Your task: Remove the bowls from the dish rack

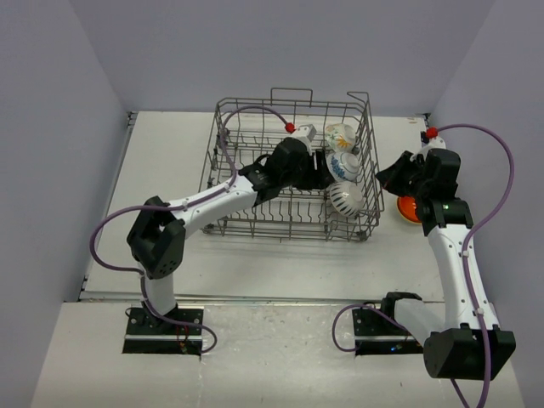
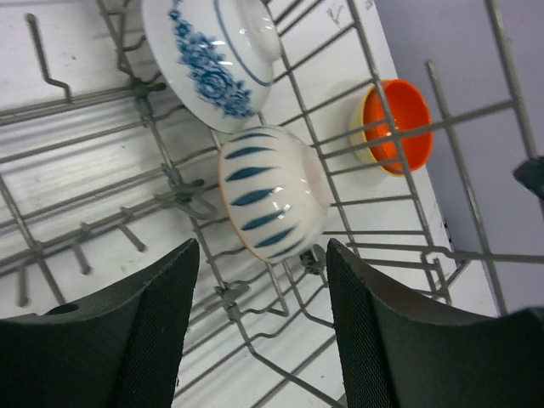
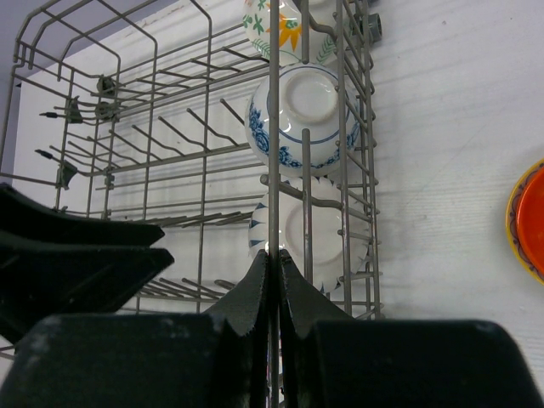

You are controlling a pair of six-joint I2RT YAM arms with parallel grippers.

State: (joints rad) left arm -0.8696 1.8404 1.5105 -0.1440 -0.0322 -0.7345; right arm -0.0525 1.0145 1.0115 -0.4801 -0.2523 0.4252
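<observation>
The grey wire dish rack (image 1: 223, 161) holds three bowls along its right side: a yellow-flowered one (image 1: 340, 136), a blue-flowered one (image 1: 344, 161) and a dark-striped one (image 1: 347, 198). My left gripper (image 1: 325, 180) is open inside the rack, and the striped bowl (image 2: 272, 191) lies just ahead of its jaws (image 2: 262, 255), untouched. My right gripper (image 1: 387, 176) is shut on the top rail of the rack's right wall (image 3: 274, 127). The orange bowl (image 1: 408, 209) sits in a pale yellow bowl (image 2: 359, 140) on the table right of the rack.
The rack's right wall stands between the bowls and the orange bowl (image 3: 534, 217). White walls close in the table on the left, back and right. My left gripper's dark fingers (image 3: 76, 255) show inside the rack in the right wrist view.
</observation>
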